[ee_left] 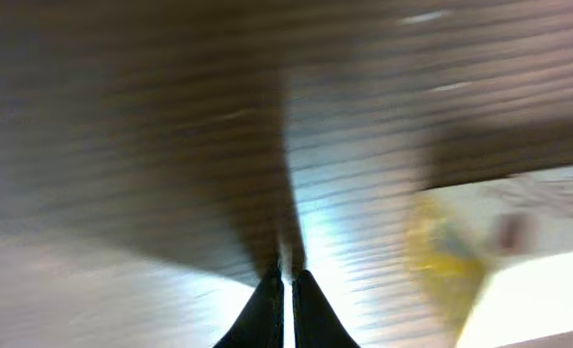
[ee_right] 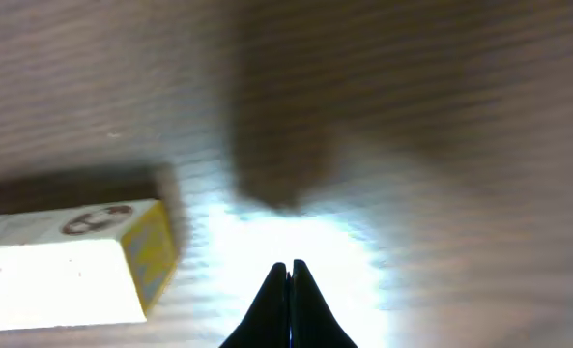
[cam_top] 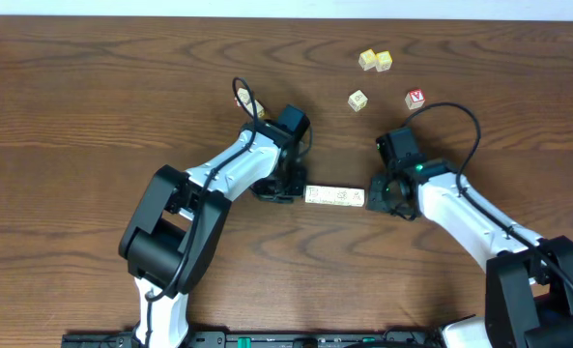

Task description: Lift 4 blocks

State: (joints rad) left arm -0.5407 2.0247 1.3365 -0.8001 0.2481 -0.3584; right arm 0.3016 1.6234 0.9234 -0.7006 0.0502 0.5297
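Observation:
Several white-faced blocks lie end to end in a short row on the table, between my two grippers. My left gripper is at the row's left end, and my right gripper is at its right end. Both are shut with nothing between their fingers. In the left wrist view the shut tips point at bare wood, and the blurred end of the block row lies to their right. In the right wrist view the shut tips hang over the table, with the end block to the left and apart from them. I cannot tell whether either gripper touches the row.
Two pale yellow cubes sit together at the back, with a third nearer. A cube with a red letter face stands to its right. Two more small cubes lie behind the left arm, by its cable.

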